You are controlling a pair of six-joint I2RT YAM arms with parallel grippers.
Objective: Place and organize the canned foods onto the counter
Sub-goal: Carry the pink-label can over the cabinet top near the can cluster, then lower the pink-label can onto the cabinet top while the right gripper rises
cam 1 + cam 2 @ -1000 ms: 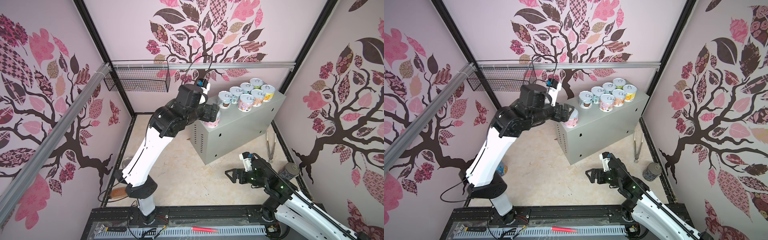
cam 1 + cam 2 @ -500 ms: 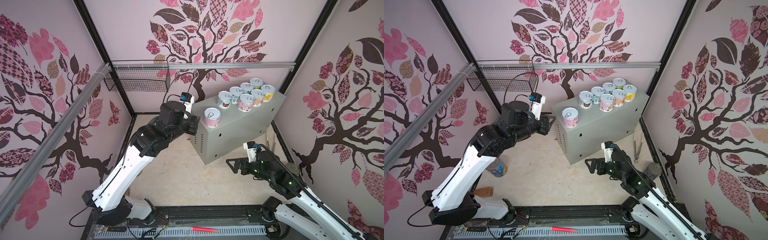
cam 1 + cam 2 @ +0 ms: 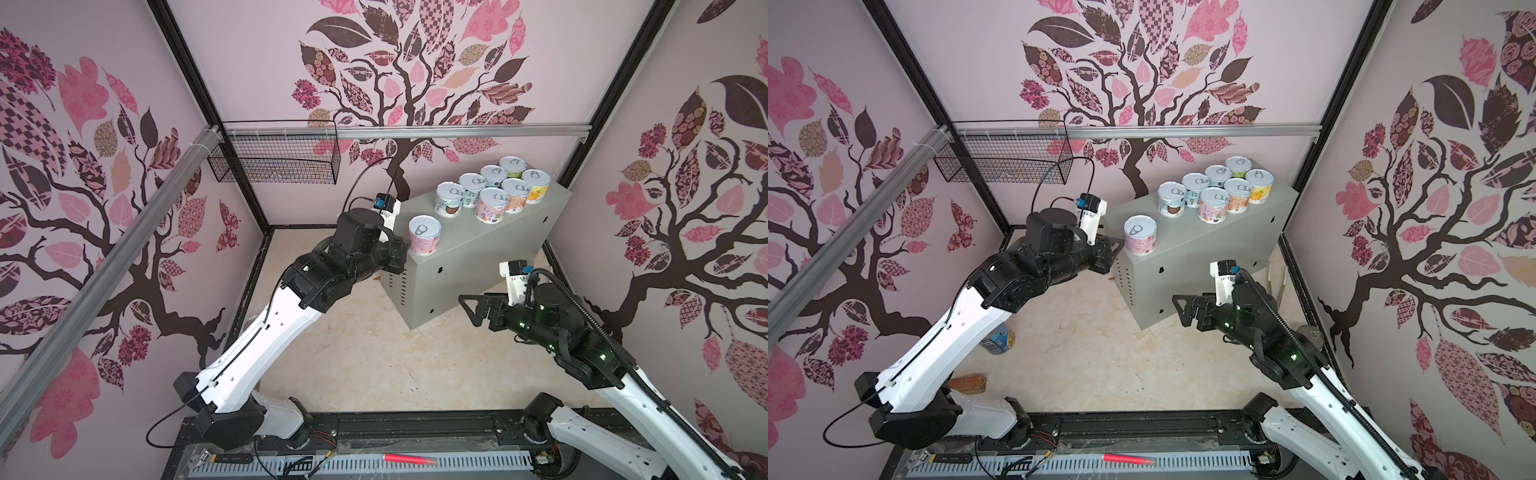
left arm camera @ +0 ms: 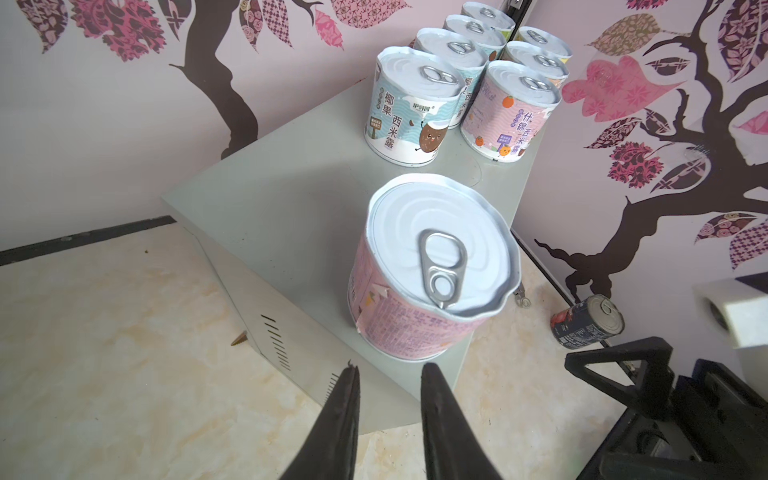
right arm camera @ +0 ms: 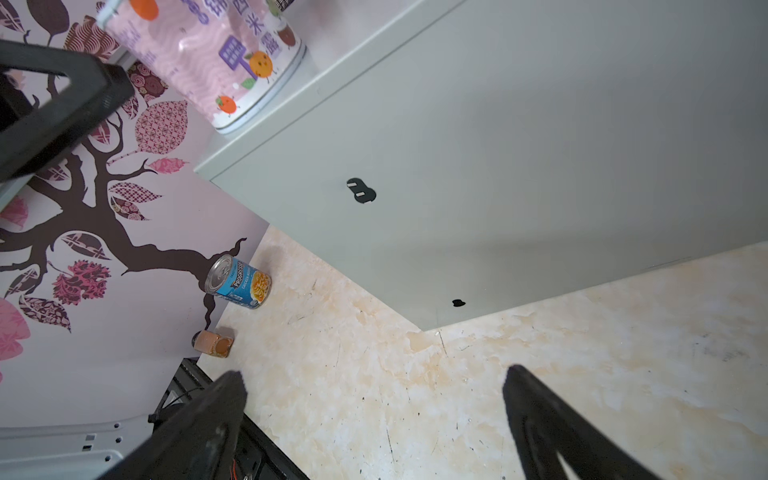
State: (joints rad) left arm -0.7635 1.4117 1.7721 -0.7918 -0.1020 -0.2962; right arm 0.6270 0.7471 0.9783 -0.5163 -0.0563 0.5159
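pink can [image 3: 1140, 235], centre of a top view, on counter [image 3: 1204, 257] left end: likely full, rigid, slick label, so grip mid-wall. left gripper [image 4: 390, 368] narrow, empty; right gripper [image 5: 374, 372] wide, empty.

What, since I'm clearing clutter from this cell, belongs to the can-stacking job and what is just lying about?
Job: counter; seven grouped cans on it; pink can near its end; blue-labelled can and dark-labelled can, both on the floor.
Lying about: wire basket on the wall rail; small orange jar on the floor; red pen on the front rail.
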